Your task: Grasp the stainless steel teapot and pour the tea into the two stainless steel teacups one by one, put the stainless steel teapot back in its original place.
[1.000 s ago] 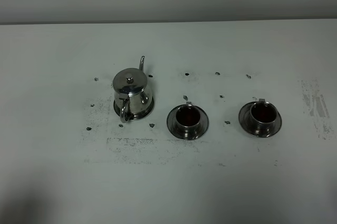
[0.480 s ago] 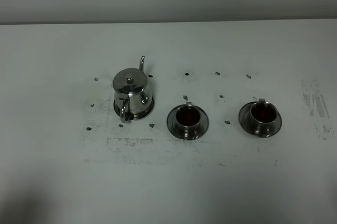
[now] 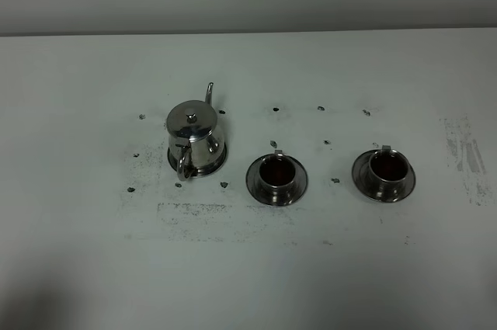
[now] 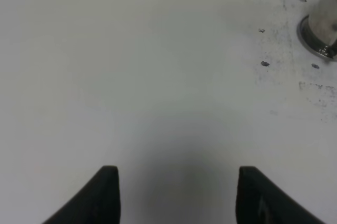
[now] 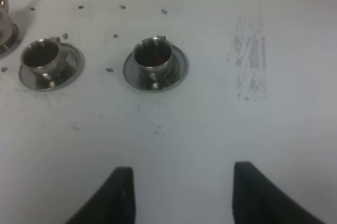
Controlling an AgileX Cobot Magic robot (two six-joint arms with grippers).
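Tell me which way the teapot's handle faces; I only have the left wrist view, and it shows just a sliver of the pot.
Observer: From the exterior high view, the teapot stands upright on its saucer, with the handle toward the table's near edge and the spout toward the far edge.
Operator: Where are the cups?
Observer: The middle teacup and the right-hand teacup stand in a row to the pot's right.
Operator: And the other arm?
Observer: The right end effector is open and empty, over bare table short of the cups.
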